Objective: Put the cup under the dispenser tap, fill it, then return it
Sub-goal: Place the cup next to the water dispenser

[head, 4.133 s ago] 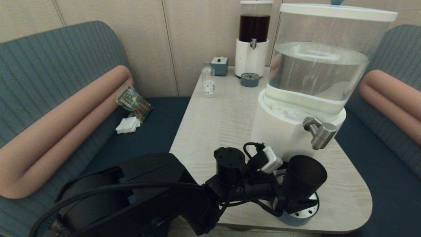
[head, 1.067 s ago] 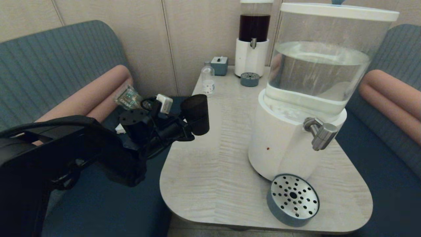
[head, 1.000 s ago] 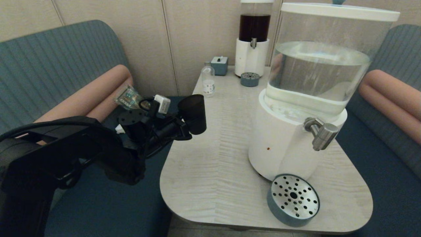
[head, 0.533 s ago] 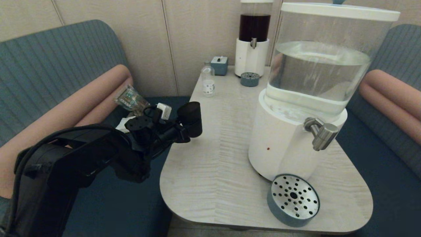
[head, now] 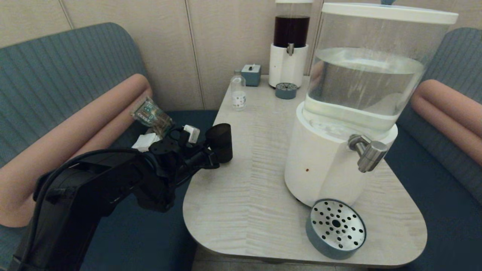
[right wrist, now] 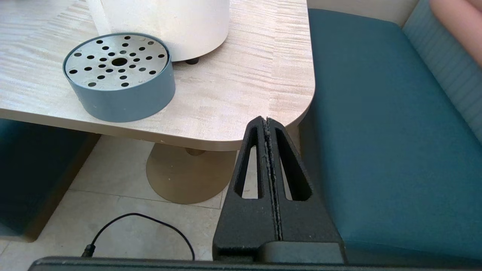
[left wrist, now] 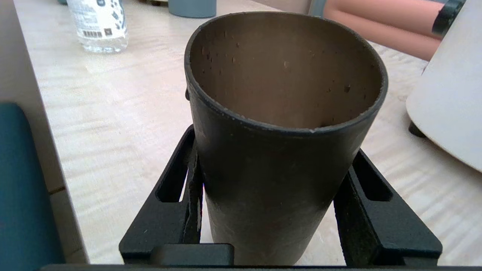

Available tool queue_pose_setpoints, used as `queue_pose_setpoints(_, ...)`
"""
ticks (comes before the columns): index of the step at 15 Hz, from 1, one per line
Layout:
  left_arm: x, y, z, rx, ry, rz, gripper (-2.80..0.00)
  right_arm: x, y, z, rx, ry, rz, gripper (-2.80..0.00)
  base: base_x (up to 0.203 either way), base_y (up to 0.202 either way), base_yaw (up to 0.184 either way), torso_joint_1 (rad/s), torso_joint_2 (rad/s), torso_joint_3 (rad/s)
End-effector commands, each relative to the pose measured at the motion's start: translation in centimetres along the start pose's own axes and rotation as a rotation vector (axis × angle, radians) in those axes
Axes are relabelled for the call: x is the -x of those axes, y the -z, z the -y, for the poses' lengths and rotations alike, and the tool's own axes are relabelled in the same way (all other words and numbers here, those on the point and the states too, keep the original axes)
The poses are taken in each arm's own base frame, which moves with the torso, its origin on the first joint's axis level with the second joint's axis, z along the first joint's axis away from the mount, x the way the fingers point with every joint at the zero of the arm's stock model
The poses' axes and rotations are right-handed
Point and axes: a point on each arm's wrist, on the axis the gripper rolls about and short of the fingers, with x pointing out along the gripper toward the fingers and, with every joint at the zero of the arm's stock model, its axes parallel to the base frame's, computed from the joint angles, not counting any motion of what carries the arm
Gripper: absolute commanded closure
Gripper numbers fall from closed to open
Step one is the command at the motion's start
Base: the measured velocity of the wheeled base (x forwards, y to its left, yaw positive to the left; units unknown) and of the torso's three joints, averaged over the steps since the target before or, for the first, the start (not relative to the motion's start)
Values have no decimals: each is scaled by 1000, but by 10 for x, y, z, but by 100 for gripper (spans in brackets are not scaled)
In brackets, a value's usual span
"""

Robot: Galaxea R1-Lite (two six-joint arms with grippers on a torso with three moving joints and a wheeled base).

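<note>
The dark brown-black cup (head: 219, 142) stands upright at the table's left edge, its base at or just above the top. My left gripper (head: 211, 158) is shut on it. In the left wrist view the cup (left wrist: 282, 150) fills the space between the black fingers (left wrist: 180, 180), which press its lower wall from both sides. The brushed-metal dispenser tap (head: 367, 150) sticks out of the big white-based dispenser (head: 324, 165) far to the right, above a round perforated drip tray (head: 335, 227). My right gripper (right wrist: 266, 120) is parked shut, low by the table's front right corner.
A small clear bottle (head: 238, 94), a blue-grey box (head: 251, 74), a small drip tray (head: 285, 90) and the dark-liquid dispenser (head: 290, 45) stand at the table's back. A snack packet (head: 150, 114) and napkins (head: 145, 141) lie on the left bench.
The left arm carried the cup from the drip tray under the tap over to the table's left edge. Over the last second it has sunk lower toward the tabletop.
</note>
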Motion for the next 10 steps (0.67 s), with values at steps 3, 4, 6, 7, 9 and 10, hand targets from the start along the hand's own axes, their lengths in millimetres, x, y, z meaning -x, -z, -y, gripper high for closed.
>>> queue_pose_setpoints(3,0,7,0,2,4,-2,0,0,0,0,1,0,-1,0,0,0,0,0,0,0)
queue_pose_setpoints(4,0,7,0,2,4,-2,0,0,0,0,0,0,-1,0,0,0,0,0,0,0)
queue_pose_setpoints(6,0,7,0,3,4,-1,0,0,0,0,1,0,-1,0,0,0,0,0,0,0)
queue_pose_setpoints(7,0,7,0,1,4,-1,0,0,0,0,1,0,-1,0,0,0,0,0,0,0)
queue_pose_setpoints(9,0,7,0,1,4,-1,0,0,0,0,1,0,-1,0,0,0,0,0,0,0)
queue_pose_setpoints(10,0,8,0,3,4,-2,0,0,0,0,1,0,-1,0,0,0,0,0,0,0)
